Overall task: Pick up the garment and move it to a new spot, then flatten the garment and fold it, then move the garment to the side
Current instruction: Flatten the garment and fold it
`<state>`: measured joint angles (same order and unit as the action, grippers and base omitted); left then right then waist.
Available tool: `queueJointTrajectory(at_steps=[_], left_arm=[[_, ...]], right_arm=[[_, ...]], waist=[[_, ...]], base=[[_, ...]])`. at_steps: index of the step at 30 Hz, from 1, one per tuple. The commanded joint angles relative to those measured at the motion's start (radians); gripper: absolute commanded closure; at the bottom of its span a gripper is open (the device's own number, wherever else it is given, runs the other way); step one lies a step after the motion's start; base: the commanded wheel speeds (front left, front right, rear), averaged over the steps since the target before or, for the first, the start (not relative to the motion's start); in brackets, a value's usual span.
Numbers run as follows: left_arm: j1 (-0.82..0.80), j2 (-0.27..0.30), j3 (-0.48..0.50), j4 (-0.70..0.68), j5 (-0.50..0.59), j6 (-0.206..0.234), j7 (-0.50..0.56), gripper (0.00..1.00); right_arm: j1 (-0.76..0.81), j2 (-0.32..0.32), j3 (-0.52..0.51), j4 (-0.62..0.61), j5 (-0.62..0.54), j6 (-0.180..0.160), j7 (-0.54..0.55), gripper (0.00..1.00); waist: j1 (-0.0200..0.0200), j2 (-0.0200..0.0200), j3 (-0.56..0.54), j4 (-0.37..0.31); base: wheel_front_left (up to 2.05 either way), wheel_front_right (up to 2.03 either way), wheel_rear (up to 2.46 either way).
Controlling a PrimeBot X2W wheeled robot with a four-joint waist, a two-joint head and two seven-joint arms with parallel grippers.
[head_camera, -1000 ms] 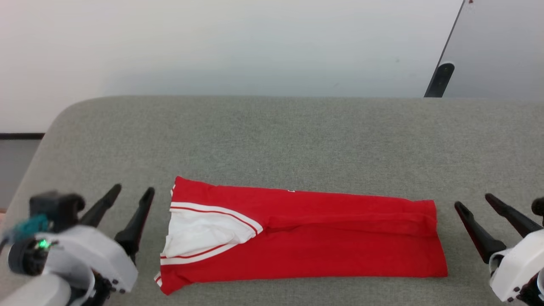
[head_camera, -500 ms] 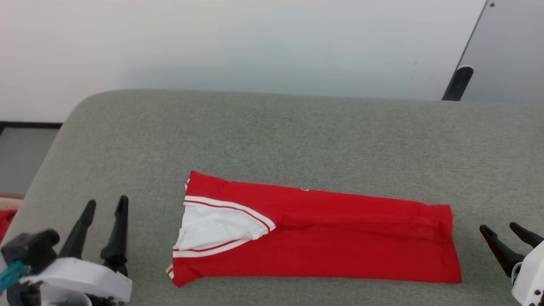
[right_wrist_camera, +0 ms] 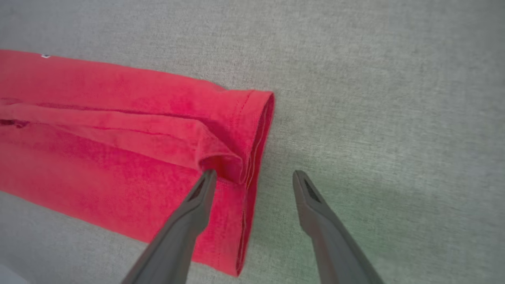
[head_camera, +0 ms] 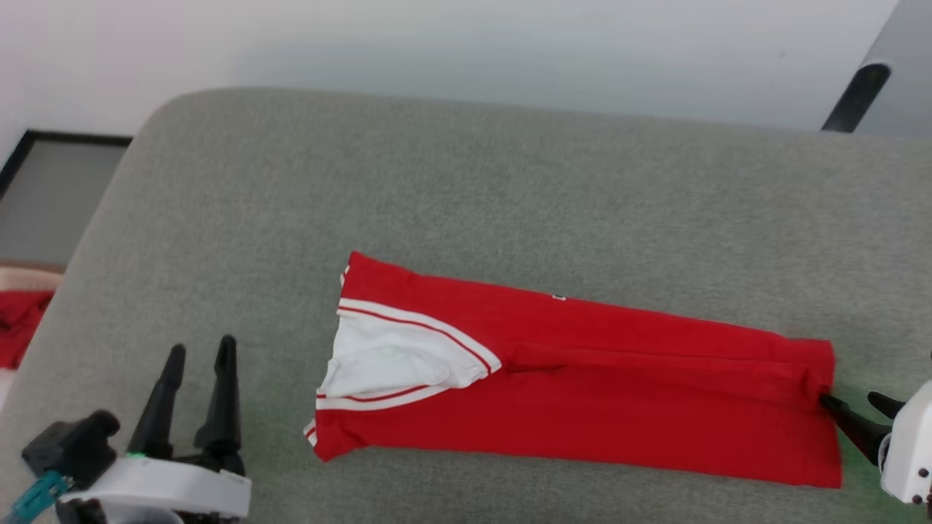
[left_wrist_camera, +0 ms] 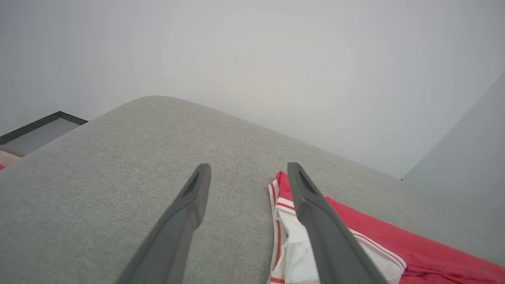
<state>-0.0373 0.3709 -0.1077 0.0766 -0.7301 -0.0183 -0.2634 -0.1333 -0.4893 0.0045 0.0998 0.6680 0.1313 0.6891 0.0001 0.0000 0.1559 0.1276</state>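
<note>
red garment (head_camera: pixel 619 393) (long folded strip), woven surface (head_camera: pixel 437 182)

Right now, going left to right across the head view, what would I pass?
Red cloth → left gripper → garment → right gripper

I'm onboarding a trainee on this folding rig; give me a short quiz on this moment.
1. True or false: the left gripper is shut on the garment.
2. The right gripper is at the garment's: A white sleeve end; B plain red hem; C middle.
3. Fill in: the garment lies on a ___ padded surface.
Key: 1 false; 2 B; 3 grey.
</note>
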Motion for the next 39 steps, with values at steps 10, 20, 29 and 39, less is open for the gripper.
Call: queueJointTrajectory(at_steps=[10,20,29,39], left_arm=[[-0.083,-0.08,0.032,0.042,0.033,-0.071,0.0,0.0],[-0.103,-0.115,0.053,0.072,0.029,-0.098,0.0,0.0],[-0.106,-0.124,0.065,0.079,0.033,-0.108,0.0,0.0],[-0.09,-0.114,0.066,0.08,0.045,-0.112,0.0,0.0]], right_arm=[[-0.075,0.034,0.029,0.077,-0.01,-0.001,0.126,0.0],[-0.076,0.062,0.039,0.152,0.015,-0.001,0.293,1.0],[-0.11,0.056,-0.034,0.123,0.023,-0.002,0.297,1.0],[-0.154,-0.015,-0.101,0.145,-0.031,-0.005,0.247,1.0]], waist=[[-0.0001,0.0,0.119,0.061],[-0.0001,0.0,0.137,0.071],[-0.0001,0.0,0.137,0.059],[-0.0001,0.0,0.114,0.032]], base=[[0.0,0.0,0.0],[0.0,0.0,0.0],[0.0,0.0,0.0],[0.0,0.0,0.0]])
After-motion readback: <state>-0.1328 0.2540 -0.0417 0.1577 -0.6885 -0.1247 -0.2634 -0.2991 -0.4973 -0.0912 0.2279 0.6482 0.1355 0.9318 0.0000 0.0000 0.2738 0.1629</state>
